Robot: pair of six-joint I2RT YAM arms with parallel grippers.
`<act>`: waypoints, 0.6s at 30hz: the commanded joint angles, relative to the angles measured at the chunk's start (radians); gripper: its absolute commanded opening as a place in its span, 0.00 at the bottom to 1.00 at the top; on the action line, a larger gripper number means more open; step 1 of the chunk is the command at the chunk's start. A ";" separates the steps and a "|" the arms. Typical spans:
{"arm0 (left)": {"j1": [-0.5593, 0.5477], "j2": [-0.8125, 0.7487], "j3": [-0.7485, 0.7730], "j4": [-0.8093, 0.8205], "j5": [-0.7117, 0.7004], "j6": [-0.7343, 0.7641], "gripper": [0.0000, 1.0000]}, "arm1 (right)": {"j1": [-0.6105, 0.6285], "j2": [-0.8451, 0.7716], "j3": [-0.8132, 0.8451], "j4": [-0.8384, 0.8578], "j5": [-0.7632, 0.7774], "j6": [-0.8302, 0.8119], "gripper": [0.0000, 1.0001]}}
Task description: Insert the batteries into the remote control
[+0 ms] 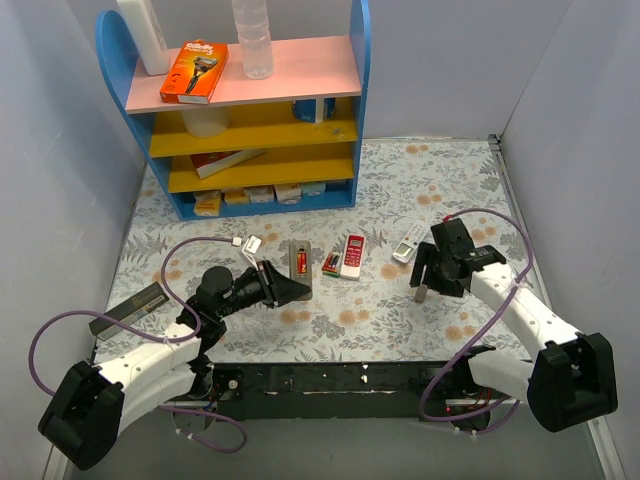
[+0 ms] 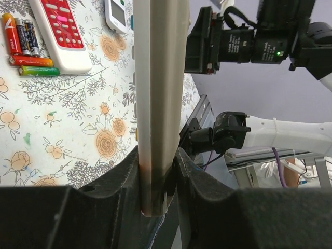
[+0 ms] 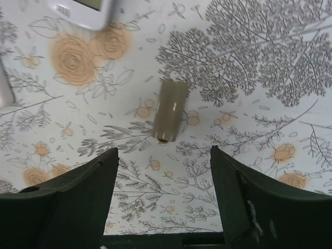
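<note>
My left gripper (image 1: 290,283) is shut on the near end of the remote control (image 1: 300,262), which is held back up above the cloth with a red battery in its open compartment. In the left wrist view the remote control (image 2: 158,93) shows edge-on, clamped between the pads of my left gripper (image 2: 158,158). Loose batteries (image 1: 330,265), red and dark green (image 2: 26,46), lie just right of it. My right gripper (image 1: 428,282) hovers open at the right (image 3: 163,153) with nothing between its fingers. A small grey oblong piece (image 3: 169,110) lies just beyond its fingertips.
A red-and-white remote (image 1: 353,257) lies beside the batteries. Another white remote (image 1: 408,242) sits near the right gripper. A blue shelf unit (image 1: 255,120) with boxes and bottles stands at the back left. White walls close in the left, back and right sides.
</note>
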 commanded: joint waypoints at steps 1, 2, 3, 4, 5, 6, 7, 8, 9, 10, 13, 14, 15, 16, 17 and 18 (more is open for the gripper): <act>-0.002 -0.002 0.047 0.002 0.024 0.027 0.02 | -0.016 -0.012 -0.061 0.027 0.051 0.078 0.77; -0.002 -0.002 0.047 -0.001 0.025 0.029 0.02 | -0.022 -0.009 -0.082 0.039 0.051 0.082 0.75; -0.002 -0.003 0.049 -0.004 0.025 0.030 0.02 | -0.025 0.002 -0.090 0.050 0.048 0.084 0.74; -0.004 -0.003 0.049 -0.006 0.025 0.032 0.02 | -0.026 0.008 -0.096 0.059 0.043 0.084 0.73; -0.004 -0.003 0.049 -0.007 0.027 0.033 0.02 | -0.028 0.014 -0.104 0.070 0.043 0.090 0.73; -0.002 -0.003 0.050 -0.009 0.028 0.035 0.02 | -0.028 0.025 -0.107 0.079 0.042 0.090 0.70; -0.002 -0.003 0.050 -0.014 0.029 0.035 0.02 | -0.028 0.031 -0.110 0.089 0.040 0.090 0.70; -0.004 -0.003 0.052 -0.014 0.029 0.035 0.02 | -0.028 0.037 -0.112 0.096 0.032 0.090 0.69; -0.002 -0.003 0.052 -0.017 0.029 0.035 0.02 | -0.029 0.054 -0.112 0.108 0.023 0.089 0.68; -0.004 -0.003 0.053 -0.018 0.032 0.036 0.02 | -0.029 0.065 -0.113 0.115 0.008 0.087 0.68; -0.004 -0.009 0.052 -0.021 0.030 0.041 0.02 | -0.029 0.100 -0.118 0.145 -0.040 0.084 0.68; -0.002 -0.014 0.052 -0.024 0.029 0.041 0.02 | -0.028 0.108 -0.119 0.155 -0.064 0.081 0.68; -0.002 -0.017 0.052 -0.029 0.029 0.044 0.02 | -0.029 0.123 -0.116 0.170 -0.076 0.081 0.68; -0.004 -0.019 0.052 -0.032 0.024 0.044 0.02 | -0.029 0.129 -0.112 0.176 -0.115 0.079 0.68; -0.004 -0.022 0.052 -0.035 0.024 0.045 0.02 | -0.029 0.152 -0.110 0.188 -0.132 0.078 0.68; -0.004 -0.025 0.052 -0.038 0.021 0.047 0.02 | -0.028 0.164 -0.103 0.201 -0.185 0.073 0.68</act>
